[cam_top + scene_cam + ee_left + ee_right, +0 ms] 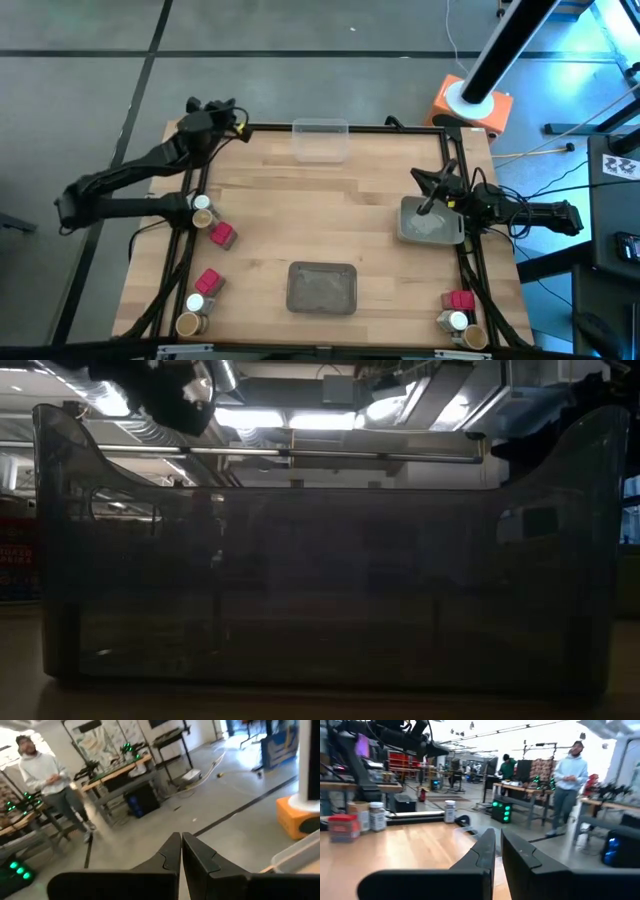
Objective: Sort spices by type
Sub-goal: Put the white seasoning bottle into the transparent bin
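The spices stand in three clusters in the high view. At the left edge are a white-capped jar (200,203), a tan-topped jar (203,218) and a red pack (222,236). Near the left front corner are a red pack (208,282), a white-capped jar (196,302) and a tan-topped jar (190,323). At the right front corner are a red pack (460,300), a white-capped jar (457,321) and a tan-topped jar (474,336). My left gripper (232,112) (181,851) is shut and empty over the table's far left corner. My right gripper (428,195) (497,845) is shut and empty above a grey tray (440,235).
A clear plastic tray (320,140) stands at the far edge. A second grey tray (322,287) lies near the front middle and fills the low view. An orange base (470,105) stands beyond the far right corner. A person (47,780) stands in the room.
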Motion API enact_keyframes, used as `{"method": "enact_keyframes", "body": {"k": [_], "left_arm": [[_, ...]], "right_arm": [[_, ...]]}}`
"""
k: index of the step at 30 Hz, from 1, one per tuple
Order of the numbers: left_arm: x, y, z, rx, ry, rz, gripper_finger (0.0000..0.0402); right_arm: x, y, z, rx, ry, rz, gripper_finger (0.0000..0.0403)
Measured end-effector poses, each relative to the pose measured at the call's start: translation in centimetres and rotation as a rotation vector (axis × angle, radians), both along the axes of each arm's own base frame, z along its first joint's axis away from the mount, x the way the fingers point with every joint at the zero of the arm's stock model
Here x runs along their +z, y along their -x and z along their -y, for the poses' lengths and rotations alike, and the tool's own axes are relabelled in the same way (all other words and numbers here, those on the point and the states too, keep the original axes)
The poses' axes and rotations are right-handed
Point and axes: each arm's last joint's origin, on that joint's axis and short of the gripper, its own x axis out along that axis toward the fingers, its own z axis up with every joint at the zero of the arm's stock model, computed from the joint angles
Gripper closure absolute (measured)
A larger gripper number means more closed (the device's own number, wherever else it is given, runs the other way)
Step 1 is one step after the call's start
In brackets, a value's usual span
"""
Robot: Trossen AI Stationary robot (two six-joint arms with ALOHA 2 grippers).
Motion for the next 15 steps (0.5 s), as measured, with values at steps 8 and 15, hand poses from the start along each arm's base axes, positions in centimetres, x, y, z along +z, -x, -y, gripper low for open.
{"method": "enact_keyframes", "body": {"k": [8, 15], "left_arm": [[-1.5, 0.3, -3.1, 0.077, 0.056, -0.082, 0.0394], [-1.4, 1.0, -5.7, 0.187, 0.189, -0.130, 0.0394]], "right_arm": [[1.2, 0.3, -0.1, -0.005, 0.112, 0.068, 0.0370], [3.7, 0.8, -0.1, -0.012, 0.163, 0.112, 0.0370]]}}
